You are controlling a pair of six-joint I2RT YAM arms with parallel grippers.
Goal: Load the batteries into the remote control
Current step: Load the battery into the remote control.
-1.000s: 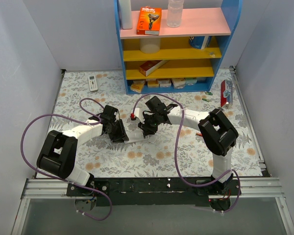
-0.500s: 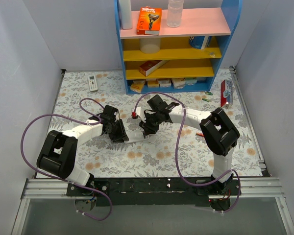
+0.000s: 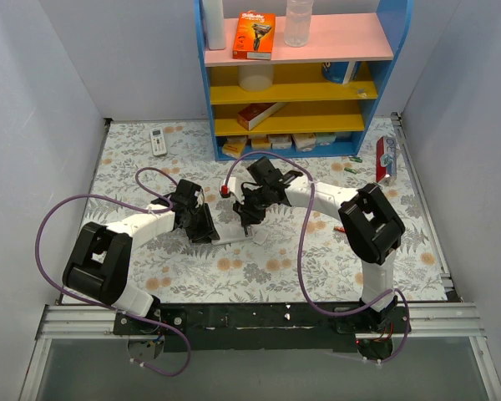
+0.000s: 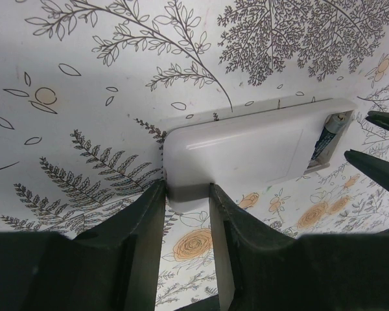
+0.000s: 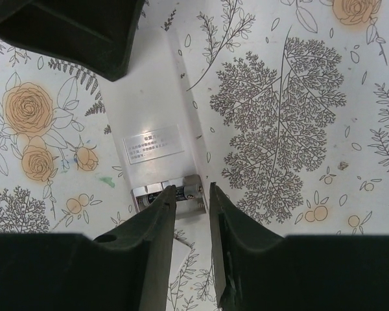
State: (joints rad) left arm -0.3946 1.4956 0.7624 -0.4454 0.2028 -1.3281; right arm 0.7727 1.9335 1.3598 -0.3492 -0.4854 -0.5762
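Note:
The remote control (image 4: 236,152) is a white bar lying back-up on the flowered table; it also shows in the top view (image 3: 232,235). My left gripper (image 4: 185,188) is shut on its near end (image 3: 204,224). At the other end the battery compartment (image 5: 172,194) stands open, with one dark-looking battery (image 5: 185,192) lying in it, which the left wrist view also shows (image 4: 327,137). My right gripper (image 5: 192,194) hovers right over that compartment (image 3: 245,219), its jaws a little apart with nothing between them. Its left finger covers part of the compartment. Other batteries are out of view.
A blue shelf unit (image 3: 292,83) with boxes and bottles stands at the back. A small white remote with buttons (image 3: 158,140) lies at the far left. A red and white pack (image 3: 386,157) leans at the right wall. Purple cables (image 3: 150,177) arch over both arms.
My right gripper has shifted slightly away from the arm bases, staying above the remote's open end. The left gripper and the remote have stayed still.

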